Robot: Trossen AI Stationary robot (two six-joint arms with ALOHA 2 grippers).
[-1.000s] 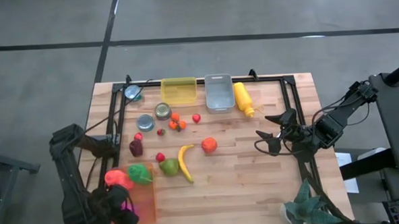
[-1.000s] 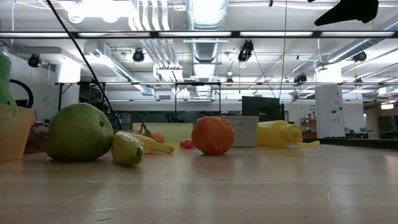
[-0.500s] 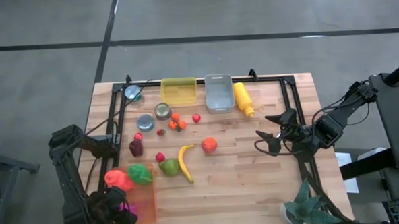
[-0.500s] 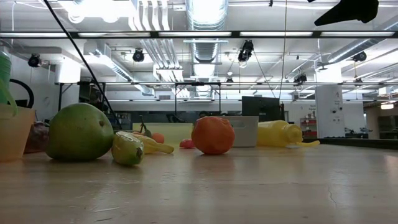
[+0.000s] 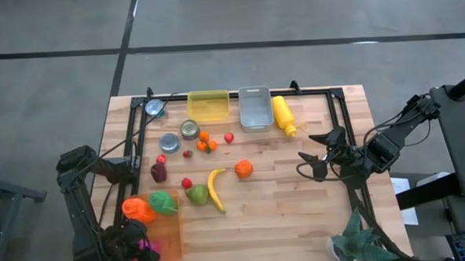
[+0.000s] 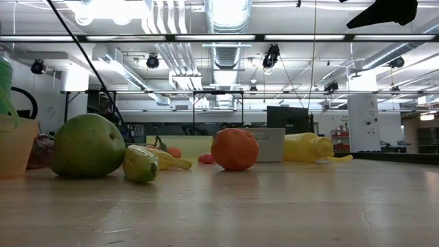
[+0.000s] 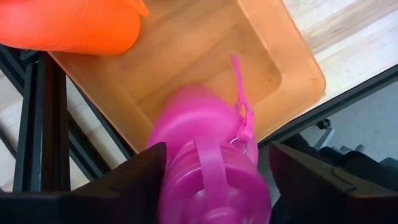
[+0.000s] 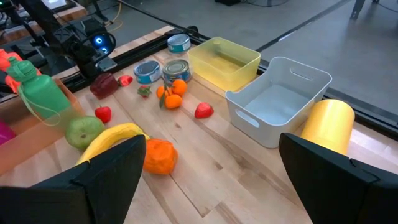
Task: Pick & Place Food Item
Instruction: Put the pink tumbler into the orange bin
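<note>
The left gripper (image 7: 211, 180) straddles a pink bottle (image 7: 208, 168) over the orange bin (image 7: 292, 68), grip unclear, while the right gripper (image 5: 306, 164) waits open.

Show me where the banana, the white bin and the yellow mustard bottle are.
banana (image 5: 215, 189): high view, middle of its curve.
white bin (image 8: 278, 101): right wrist view, inside floor.
yellow mustard bottle (image 5: 283, 112): high view, middle of its body.
</note>
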